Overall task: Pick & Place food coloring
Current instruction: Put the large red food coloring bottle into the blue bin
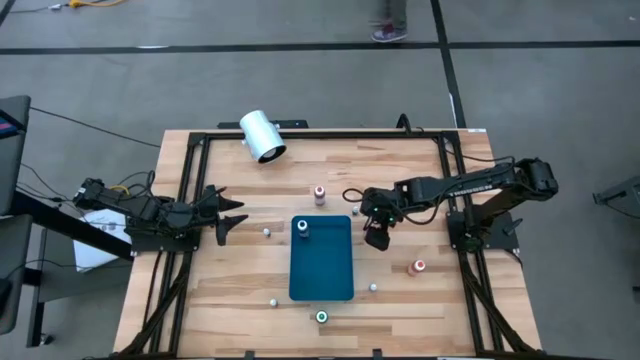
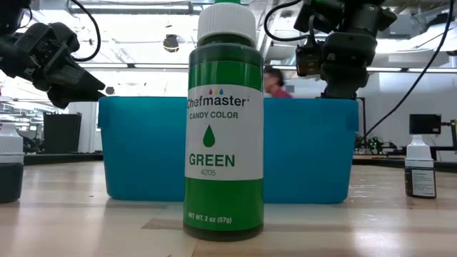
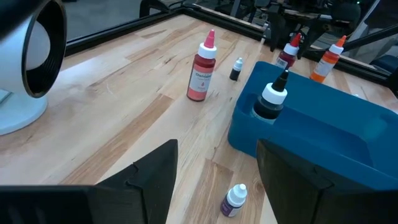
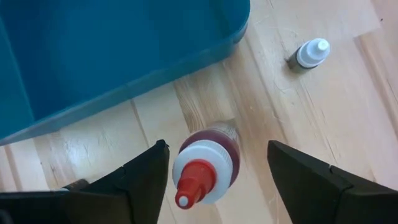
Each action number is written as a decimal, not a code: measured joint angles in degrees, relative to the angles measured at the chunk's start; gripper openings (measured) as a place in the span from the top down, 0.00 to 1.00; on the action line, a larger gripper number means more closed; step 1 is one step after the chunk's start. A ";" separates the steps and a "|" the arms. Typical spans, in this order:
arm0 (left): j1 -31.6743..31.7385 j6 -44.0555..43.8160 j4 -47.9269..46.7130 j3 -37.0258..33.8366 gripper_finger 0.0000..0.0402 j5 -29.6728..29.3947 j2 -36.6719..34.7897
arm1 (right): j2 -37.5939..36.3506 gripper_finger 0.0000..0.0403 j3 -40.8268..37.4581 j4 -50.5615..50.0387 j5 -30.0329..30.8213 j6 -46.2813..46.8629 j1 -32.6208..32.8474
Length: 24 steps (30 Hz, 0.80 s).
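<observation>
Nearest the low camera, a green Chefmaster bottle [image 2: 223,121] stands on the table, outside the blue bin [image 1: 322,262]. One black-bodied bottle [image 1: 303,227] already stands inside. The right gripper [image 4: 214,171], fingers wide apart and empty, hangs over a red-tipped bottle [image 4: 205,165] beside the bin. The left gripper [image 3: 216,171] waits open. Most bottles remain unplaced.

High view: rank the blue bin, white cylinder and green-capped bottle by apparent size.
1. Blue bin, largest by far.
2. White cylinder, lying at the table's far edge.
3. Green-capped bottle, seen cap-on as a small dot.
</observation>
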 joint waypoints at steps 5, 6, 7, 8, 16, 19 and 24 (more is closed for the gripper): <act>0.01 -0.11 -1.17 0.02 0.48 -0.01 -0.02 | 0.00 0.50 0.00 -0.72 -0.20 0.01 0.00; 0.01 -0.46 -1.50 0.04 0.48 0.02 0.00 | 0.00 0.53 0.00 -0.80 -0.20 0.02 0.00; 0.00 -0.89 -1.78 0.10 0.48 0.01 0.00 | 0.00 0.57 0.00 -0.82 -0.20 0.01 0.00; -0.01 -1.38 -1.91 0.11 0.48 0.00 -0.02 | 0.00 0.60 0.00 -0.81 -0.21 0.00 0.00; -0.01 -1.77 -2.21 0.15 0.48 0.00 0.00 | -0.08 0.73 0.56 -0.98 -0.40 0.04 0.00; 0.00 -1.77 -2.25 0.15 0.48 0.00 -0.02 | 0.07 0.72 1.82 -2.03 -0.37 0.01 0.00; 0.01 -1.81 -2.29 0.15 0.48 0.00 -0.02 | 0.04 0.73 5.72 -7.24 -0.37 -2.01 0.00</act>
